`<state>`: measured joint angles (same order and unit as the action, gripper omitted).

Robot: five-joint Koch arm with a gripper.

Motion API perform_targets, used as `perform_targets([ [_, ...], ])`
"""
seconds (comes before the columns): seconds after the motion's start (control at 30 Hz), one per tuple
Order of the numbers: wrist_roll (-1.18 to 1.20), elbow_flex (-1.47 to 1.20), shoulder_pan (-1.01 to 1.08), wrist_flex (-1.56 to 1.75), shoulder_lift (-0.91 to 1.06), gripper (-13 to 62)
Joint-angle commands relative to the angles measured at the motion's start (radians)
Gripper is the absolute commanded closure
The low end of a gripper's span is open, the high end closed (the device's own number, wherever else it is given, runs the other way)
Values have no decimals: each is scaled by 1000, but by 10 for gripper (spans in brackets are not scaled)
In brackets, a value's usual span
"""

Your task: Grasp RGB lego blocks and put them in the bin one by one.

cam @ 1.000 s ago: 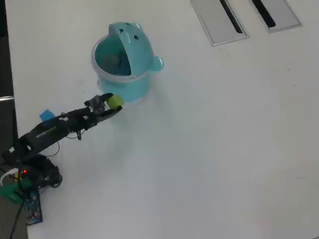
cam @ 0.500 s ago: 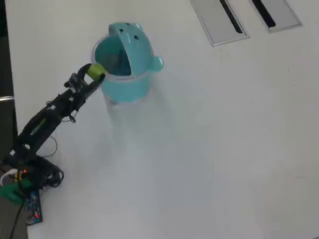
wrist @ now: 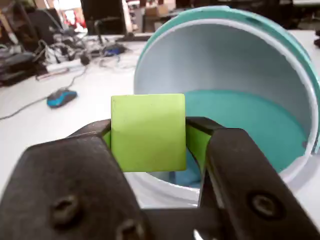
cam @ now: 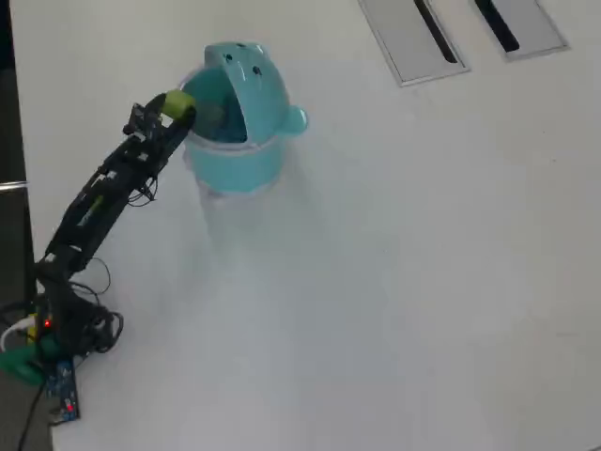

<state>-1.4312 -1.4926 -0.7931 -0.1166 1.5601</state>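
My gripper (wrist: 148, 137) (cam: 177, 105) is shut on the yellow-green lego block (wrist: 148, 132) (cam: 176, 103), held between the two black jaws. In the wrist view the block hangs just in front of the open mouth of the light-teal bin (wrist: 250, 115), whose lid is flipped up behind it. From overhead, the block sits over the left rim of the bin (cam: 246, 155). A bluish patch (wrist: 180, 176) shows inside the bin below the block; I cannot tell what it is. No red block shows in either view.
Two grey slotted panels (cam: 413, 38) (cam: 521, 23) lie at the top right of the overhead view. The arm's base and cables (cam: 52, 348) sit at the lower left edge. To the left of the bin in the wrist view lies a blue mouse (wrist: 61, 97).
The arm has lifted the yellow-green block from beside the bin's front up to its left rim, then a little further over the opening.
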Motion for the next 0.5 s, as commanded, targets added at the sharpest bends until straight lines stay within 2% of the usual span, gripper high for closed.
perform_targets([
  [0.0,-43,161,0,63,-12,370],
  [0.47,-72,472,-9,11,-262,368],
])
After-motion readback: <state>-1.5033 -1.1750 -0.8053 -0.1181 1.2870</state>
